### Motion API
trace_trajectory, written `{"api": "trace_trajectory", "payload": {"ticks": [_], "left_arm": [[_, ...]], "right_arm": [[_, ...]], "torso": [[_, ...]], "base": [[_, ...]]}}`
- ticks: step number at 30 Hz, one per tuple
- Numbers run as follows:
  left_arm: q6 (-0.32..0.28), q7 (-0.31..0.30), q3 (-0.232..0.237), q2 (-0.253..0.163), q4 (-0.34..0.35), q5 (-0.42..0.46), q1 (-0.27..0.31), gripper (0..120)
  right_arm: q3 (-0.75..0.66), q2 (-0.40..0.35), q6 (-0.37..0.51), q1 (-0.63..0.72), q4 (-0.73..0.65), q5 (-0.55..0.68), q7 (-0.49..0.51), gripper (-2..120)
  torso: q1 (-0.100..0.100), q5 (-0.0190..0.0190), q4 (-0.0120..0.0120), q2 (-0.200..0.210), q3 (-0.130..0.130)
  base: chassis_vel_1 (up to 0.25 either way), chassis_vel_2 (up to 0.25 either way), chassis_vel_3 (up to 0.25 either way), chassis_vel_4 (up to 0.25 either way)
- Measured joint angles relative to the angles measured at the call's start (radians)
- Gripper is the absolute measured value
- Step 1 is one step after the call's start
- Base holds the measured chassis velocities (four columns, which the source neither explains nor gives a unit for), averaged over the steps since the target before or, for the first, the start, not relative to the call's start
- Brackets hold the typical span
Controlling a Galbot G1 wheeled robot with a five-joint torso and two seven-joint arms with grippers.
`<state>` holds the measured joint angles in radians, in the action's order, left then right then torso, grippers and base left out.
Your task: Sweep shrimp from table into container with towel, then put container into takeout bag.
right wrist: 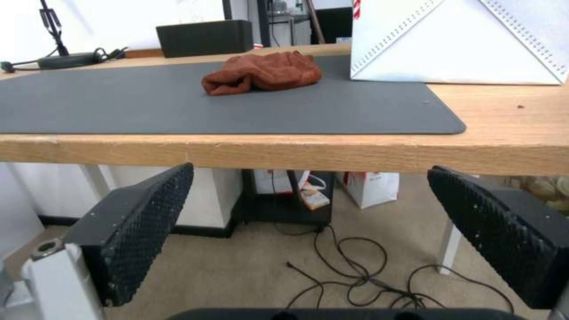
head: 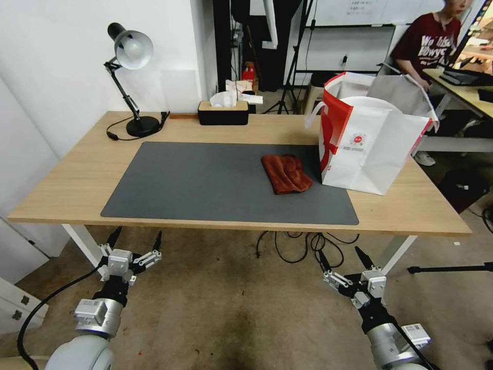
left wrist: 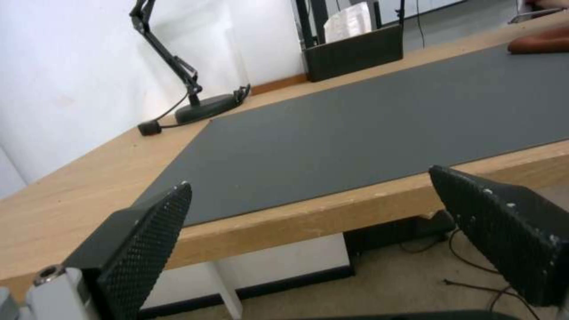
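One towel (head: pixel 285 173), one takeout bag (head: pixel 371 142), not quite touching.

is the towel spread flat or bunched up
Bunched up. The rust-brown towel lies in a loosely folded heap with rolled edges on the dark grey mat, just beside the takeout bag.

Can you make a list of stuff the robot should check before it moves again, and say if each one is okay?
1. Left gripper open, holding nothing, in front of the table edge: ok.
2. Right gripper open, holding nothing, in front of the table edge: ok.
3. Towel lies crumpled on the mat, beside the takeout bag, untouched: ok.
4. Takeout bag upright, mouth open: ok.
5. Shrimp on the table: none seen, not ok.
6. Container in the bag: cannot tell.
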<state>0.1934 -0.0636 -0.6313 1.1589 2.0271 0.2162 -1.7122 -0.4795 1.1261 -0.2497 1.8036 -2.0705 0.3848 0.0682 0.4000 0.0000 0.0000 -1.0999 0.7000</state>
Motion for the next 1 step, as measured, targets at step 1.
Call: {"api": "trace_trajectory", "payload": {"ticks": [1], "left_arm": [[0.000, 0.000, 0.000, 0.000, 0.000, 0.000, 0.000, 100]], "right_arm": [[0.000, 0.000, 0.000, 0.000, 0.000, 0.000, 0.000, 100]], "torso": [[0.000, 0.0000, 0.0000, 0.000, 0.000]], "base": [[0.000, 0.000, 0.000, 0.000]]}}
